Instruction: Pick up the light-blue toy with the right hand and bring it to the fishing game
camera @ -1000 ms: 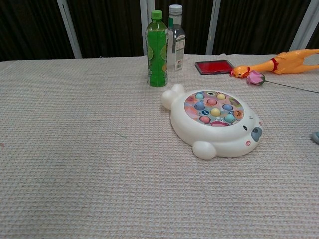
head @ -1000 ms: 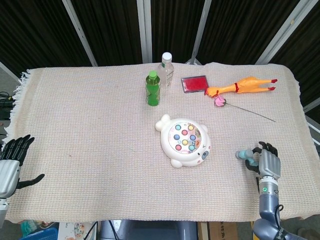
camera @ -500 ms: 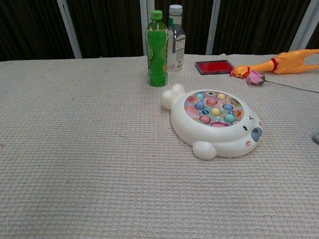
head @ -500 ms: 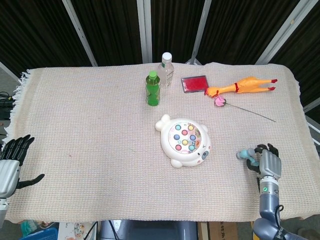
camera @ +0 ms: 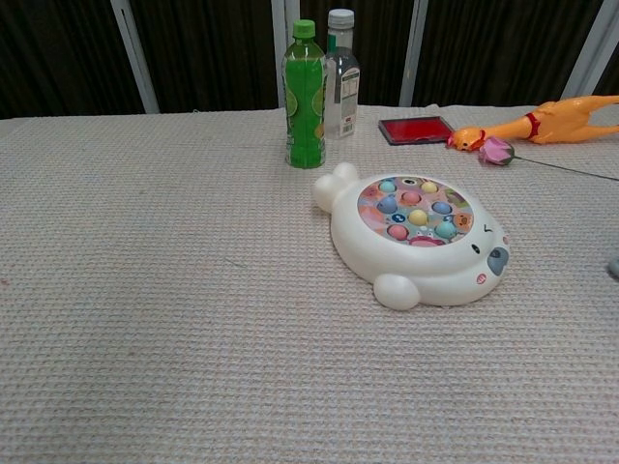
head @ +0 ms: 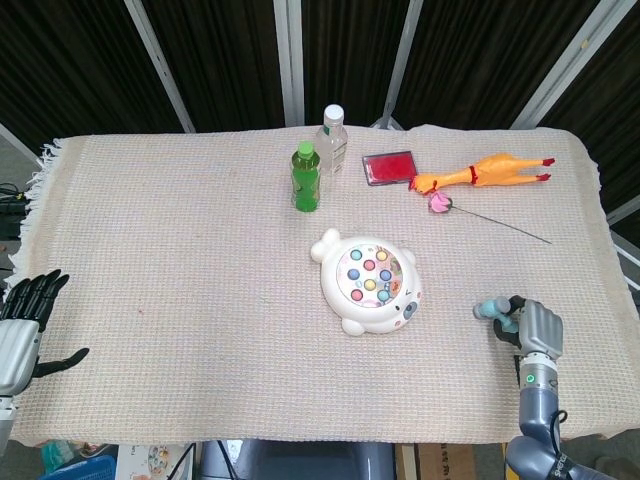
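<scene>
1. At the near right corner of the table, the right hand (head: 538, 328) sits over the light-blue toy (head: 492, 309), its fingers curled down around the toy's near end; only the far end of the toy shows past them. Whether the grip is firm, I cannot tell from the head view.
2. Best practice now, in my judgement, is to finish closing on the toy before lifting, so it does not roll out onto the woven cloth (head: 180, 250).
3. Lift just clear of the cloth, then carry the toy leftward to the fishing game (head: 368, 281), which lies well apart from it near the table's middle.
4. Approach the game's right side, by the bear face, and keep low so the toy cannot drop far.
5. Left hand (head: 22, 325) hangs open, holding nothing, over the table's near left corner; it need not move.
</scene>
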Available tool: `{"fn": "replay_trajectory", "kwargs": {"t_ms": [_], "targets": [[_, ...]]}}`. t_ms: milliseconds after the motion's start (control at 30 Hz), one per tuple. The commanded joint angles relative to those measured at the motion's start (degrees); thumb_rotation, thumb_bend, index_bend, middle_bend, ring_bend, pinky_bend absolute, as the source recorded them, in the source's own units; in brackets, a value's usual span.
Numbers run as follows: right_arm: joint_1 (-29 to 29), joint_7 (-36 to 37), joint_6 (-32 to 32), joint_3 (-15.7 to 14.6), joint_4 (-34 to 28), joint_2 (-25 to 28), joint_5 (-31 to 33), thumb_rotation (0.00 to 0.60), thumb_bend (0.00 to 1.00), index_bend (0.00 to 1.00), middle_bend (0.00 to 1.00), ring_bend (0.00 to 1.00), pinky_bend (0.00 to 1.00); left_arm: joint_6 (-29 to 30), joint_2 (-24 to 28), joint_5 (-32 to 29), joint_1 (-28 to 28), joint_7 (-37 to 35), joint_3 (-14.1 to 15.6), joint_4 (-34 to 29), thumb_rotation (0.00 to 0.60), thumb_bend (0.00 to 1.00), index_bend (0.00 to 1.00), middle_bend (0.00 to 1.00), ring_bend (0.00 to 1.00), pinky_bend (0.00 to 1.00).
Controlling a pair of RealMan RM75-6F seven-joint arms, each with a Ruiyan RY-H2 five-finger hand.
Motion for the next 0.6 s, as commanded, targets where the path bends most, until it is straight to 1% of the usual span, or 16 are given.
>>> {"fn": "replay_trajectory", "kwargs": {"t_ms": [33,133,300,600], "targets": [[0.0,0.0,0.0,0.0,-0.1,0.1,0.0,0.6,0.46,0.65,0.48,0.37,0.52,0.0,0.0,0.0,0.0,0.0,0.0,0.0,0.6,0.0,0.0,0.0,0.0,0.0],[0.0,0.0,-0.1,0.0,-0.1,0.2,0.0,0.6,0.48,0.67,0.5,0.39,0.57,0.0,0.0,0.0,0.0,0.0,0.0,0.0,0.6,0.0,0.0,0.0,0.0,0.0],[0.0,0.4,-0.4,0.1,-0.3,0.4,-0.1,0.6,0.5,0.7,0.52,0.41,0.59,0.0,0.0,0.0,0.0,-0.1,0.0,0.0,0.6,0.0,0.0,0.0,0.0,0.0],[0.1,1.1,-1.1,0.2,-1.4,1.5,-0.5,0.6,0.56,0.7,0.52,0.41,0.6,0.0,0.0,0.0,0.0,-0.1,0.0,0.0,0.6,0.0,0.0,0.0,0.0,0.0]]}}
